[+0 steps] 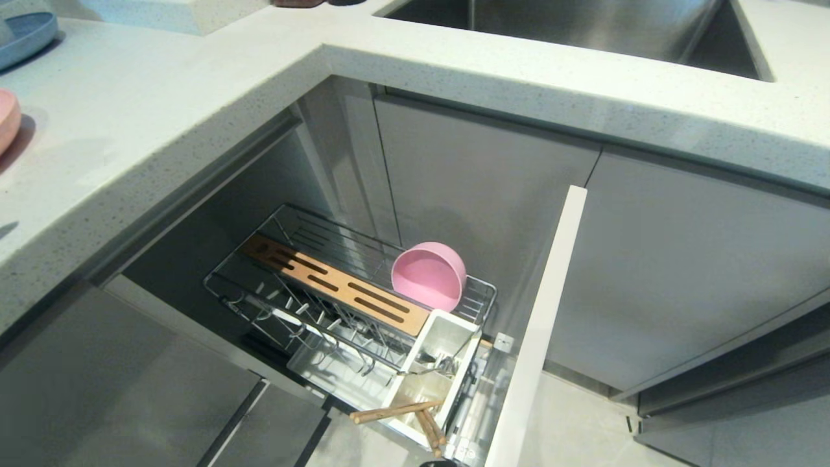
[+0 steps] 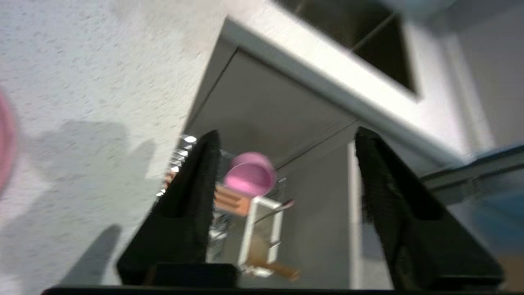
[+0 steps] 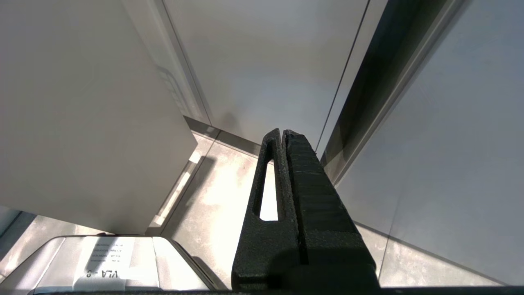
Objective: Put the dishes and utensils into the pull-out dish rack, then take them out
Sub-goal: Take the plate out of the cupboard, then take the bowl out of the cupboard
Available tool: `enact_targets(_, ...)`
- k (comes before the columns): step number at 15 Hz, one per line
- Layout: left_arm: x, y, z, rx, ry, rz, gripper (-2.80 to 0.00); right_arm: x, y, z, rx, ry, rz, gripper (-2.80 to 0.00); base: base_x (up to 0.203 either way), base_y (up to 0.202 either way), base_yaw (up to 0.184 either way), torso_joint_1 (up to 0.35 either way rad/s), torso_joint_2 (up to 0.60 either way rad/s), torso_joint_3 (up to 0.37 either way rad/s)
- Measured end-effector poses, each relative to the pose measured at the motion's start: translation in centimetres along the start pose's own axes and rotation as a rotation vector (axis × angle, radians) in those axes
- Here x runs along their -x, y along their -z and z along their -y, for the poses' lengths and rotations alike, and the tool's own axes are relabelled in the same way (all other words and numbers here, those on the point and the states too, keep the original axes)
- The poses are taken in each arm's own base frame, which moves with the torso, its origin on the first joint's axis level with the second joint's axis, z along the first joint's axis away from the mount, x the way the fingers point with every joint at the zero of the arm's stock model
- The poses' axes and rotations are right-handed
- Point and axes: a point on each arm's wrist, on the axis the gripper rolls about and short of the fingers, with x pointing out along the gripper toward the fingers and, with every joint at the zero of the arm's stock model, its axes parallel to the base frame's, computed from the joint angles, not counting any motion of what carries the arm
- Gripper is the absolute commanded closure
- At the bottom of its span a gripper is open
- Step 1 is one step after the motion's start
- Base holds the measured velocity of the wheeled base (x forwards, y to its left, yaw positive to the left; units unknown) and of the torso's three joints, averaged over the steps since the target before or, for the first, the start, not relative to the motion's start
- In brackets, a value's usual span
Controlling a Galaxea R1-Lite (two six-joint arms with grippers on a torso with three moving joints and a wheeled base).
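Loading stage: pink bowl (image 1: 429,275), fork (image 1: 431,367) and chopsticks (image 1: 397,412) sit in the rack (image 1: 272,311), below and beyond the left claw (image 2: 282,196), which is open and empty over the counter (image 2: 82,82). Pink plate (image 1: 8,120) lies beside it, likely the next grasp (rim grip needed). Right claw (image 3: 284,137) is parked, closed.

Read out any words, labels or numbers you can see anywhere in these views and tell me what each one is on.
"VLA - 8", as best it reads: large print on the white label stuck to the grey box, seen upside down in the right wrist view; the last character is uncertain.
Smaller lines on that label: too small to read.
Head view and left wrist view: no text.
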Motion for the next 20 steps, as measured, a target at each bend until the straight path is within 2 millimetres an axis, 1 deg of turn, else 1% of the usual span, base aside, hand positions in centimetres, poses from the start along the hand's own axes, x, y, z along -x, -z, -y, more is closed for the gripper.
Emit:
enact_targets(3,0.9,-0.7,0.9,0.171,0.080,0.071,0.00,0.0,0.0,0.0,0.000,0.000,0.000,0.00,0.000,0.000,0.000,0.000,0.00,0.000)
enact_targets(5,1.1,-1.2,1.1,0.271,0.120,0.105,0.00,0.0,0.0,0.0,0.000,0.000,0.000,0.00,0.000,0.000,0.000,0.000,0.00,0.000)
enact_targets(8,0.4,-1.5,0.8,0.370,0.143,0.109,0.00,0.0,0.0,0.0,0.000,0.000,0.000,0.00,0.000,0.000,0.000,0.000,0.00,0.000)
enact_targets(13,-3.1,-1.4,0.2,0.473,0.129,0.037,0.00,0.0,0.0,0.0,0.000,0.000,0.000,0.00,0.000,0.000,0.000,0.000,0.00,0.000)
enact_targets(16,-5.8,-0.6,0.0,0.485,0.102,-0.010,0.00,0.0,0.0,0.0,0.000,0.000,0.000,0.00,0.000,0.000,0.000,0.000,0.00,0.000)
enact_targets(18,-7.6,0.1,0.3,0.488,0.083,-0.036,0.00,0.0,0.0,0.0,0.000,0.000,0.000,0.00,0.000,0.000,0.000,0.000,0.00,0.000)
enact_targets(20,-9.4,1.0,1.1,0.464,0.050,-0.038,0.00,0.0,0.0,0.0,0.000,0.000,0.000,0.00,0.000,0.000,0.000,0.000,0.00,0.000)
